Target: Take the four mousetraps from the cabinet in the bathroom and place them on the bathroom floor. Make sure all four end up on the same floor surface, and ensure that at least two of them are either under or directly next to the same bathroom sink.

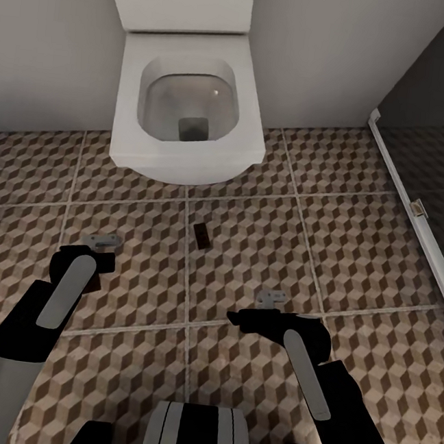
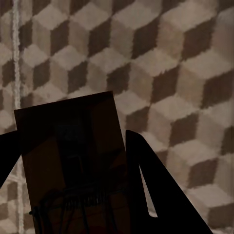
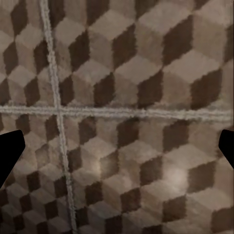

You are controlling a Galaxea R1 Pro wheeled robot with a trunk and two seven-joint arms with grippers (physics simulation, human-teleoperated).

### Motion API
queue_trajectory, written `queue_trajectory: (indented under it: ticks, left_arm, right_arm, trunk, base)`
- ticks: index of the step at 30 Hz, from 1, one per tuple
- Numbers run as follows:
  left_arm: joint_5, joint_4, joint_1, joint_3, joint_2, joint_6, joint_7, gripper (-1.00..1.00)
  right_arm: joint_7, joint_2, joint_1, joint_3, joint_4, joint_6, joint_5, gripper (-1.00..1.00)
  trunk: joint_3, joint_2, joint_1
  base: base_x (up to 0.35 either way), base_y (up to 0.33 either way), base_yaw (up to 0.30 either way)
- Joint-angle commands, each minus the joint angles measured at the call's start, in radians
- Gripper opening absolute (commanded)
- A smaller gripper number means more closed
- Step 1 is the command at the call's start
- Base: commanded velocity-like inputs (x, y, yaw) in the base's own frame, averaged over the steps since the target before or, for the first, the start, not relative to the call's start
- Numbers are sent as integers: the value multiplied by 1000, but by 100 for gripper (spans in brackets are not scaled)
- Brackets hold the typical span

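Cube-patterned bathroom floor (image 1: 261, 240) carries one mousetrap (image 1: 202, 235), long axis toward the toilet (image 1: 187, 108). Left tool (image 2: 73, 195) clamps another; right tool (image 3: 117, 146) gapes.

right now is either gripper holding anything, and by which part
The left gripper holds a mousetrap by one end of its board, fingers on its long sides. The right gripper is open and holds nothing.
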State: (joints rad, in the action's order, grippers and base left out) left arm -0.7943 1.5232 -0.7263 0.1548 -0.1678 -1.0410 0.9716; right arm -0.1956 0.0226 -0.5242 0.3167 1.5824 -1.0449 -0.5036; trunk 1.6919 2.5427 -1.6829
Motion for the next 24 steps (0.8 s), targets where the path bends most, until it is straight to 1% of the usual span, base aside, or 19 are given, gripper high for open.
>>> queue_trajectory:
  ticks: [1, 7, 11, 13, 14, 15, 16, 20, 21, 24]
  left_arm:
    - [-7, 0, -1, 2, -1, -6, 9, -100]
    - [-11, -25, -1, -1, -1, -6, 3, -100]
    - [-13, -84, -3, -3, -2, -6, -1, -100]
    - [-14, -133, -4, -3, -2, -6, -14, -100]
    - [-14, -161, -4, -4, -2, -6, -25, -100]
    - [-14, -223, -5, -4, -2, -6, -57, -100]
    - [-13, -257, -5, -3, -2, 2, -76, -100]
    - [-10, -378, -11, -1, -6, 52, -159, -100]
    - [-7, -421, -18, -1, -7, 70, -191, -100]
    - [-3, -469, -34, 0, -10, 92, -231, -100]
  right_arm:
    - [-11, 0, -1, 1, 1, -2, -9, 100]
    - [-11, 1, -2, -2, 1, -2, -7, 100]
    - [-12, 4, -7, -4, 0, -2, -5, 100]
    - [-12, 6, -9, -6, 0, -2, -5, 100]
    - [-12, 7, -11, -7, 0, -2, -5, 100]
    - [-13, 8, -18, -9, 0, -2, -5, 100]
    - [-13, 9, -23, -9, 0, -2, -5, 100]
    - [-13, 10, -52, -9, -1, -2, -5, 100]
    - [-13, 10, -66, -9, -1, -2, -5, 100]
    - [-13, 9, -92, -6, -4, -2, -6, 100]
  trunk:
    - [1, 0, 0]
    - [1, 0, 0]
    - [1, 0, 0]
    - [1, 0, 0]
    - [1, 0, 0]
    - [1, 0, 0]
    - [1, 0, 0]
    - [1, 0, 0]
    - [1, 0, 0]
    - [1, 0, 0]
  base:
    - [22, -8, 0]
    - [10, -4, 0]
    - [2, -1, 0]
    - [1, 0, 0]
    - [0, 0, 0]
    - [0, 0, 0]
    - [0, 0, 0]
    - [0, 0, 0]
    - [0, 0, 0]
    - [0, 0, 0]
